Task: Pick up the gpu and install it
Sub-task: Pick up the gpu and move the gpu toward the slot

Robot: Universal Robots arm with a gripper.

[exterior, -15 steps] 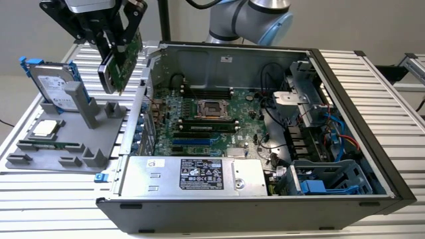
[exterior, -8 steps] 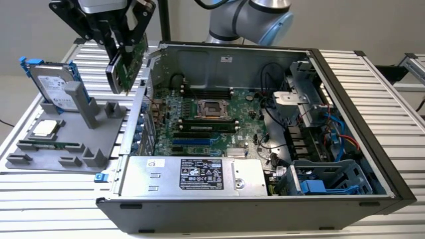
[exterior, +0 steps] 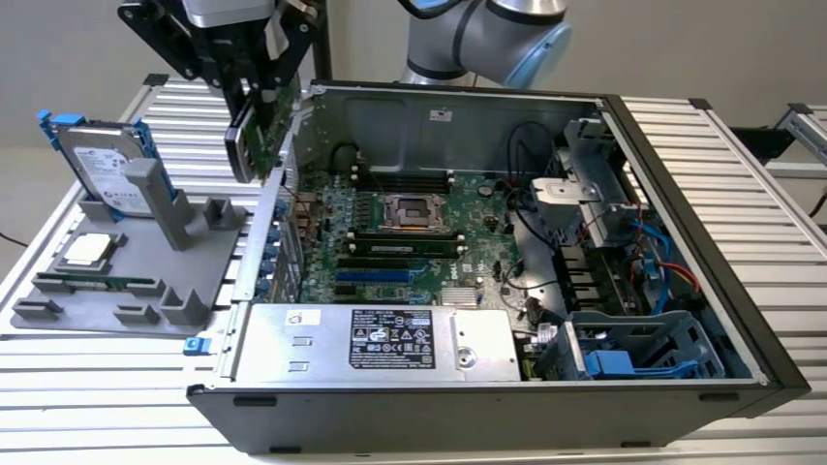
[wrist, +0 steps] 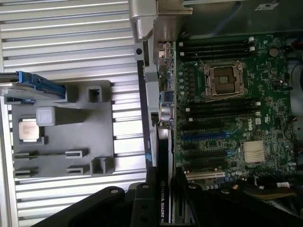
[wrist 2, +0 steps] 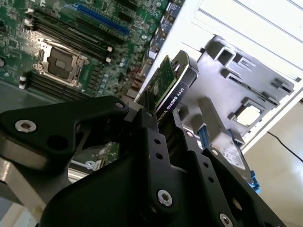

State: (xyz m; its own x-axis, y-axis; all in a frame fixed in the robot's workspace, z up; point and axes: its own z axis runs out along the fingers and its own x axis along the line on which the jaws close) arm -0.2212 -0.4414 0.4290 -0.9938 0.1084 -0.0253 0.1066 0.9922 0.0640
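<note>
End effector: I see it (exterior: 262,95) pinching the gpu, fingers pressed on both faces.
Gpu: (exterior: 256,140) held on edge in the air, at the open case's (exterior: 452,426) wall on the exterior view's left.
Motherboard: (exterior: 387,242) lies flat inside the case, beside the card.
Grey tray: (exterior: 104,310) on the worktop (exterior: 723,155) beside the case, carrying an upright hard drive (exterior: 104,165).

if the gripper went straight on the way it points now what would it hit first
Probably the case wall: the gpu held in the gripper hangs just above its top edge, beside the motherboard. Depth is unclear, so the card might pass just inside.
</note>
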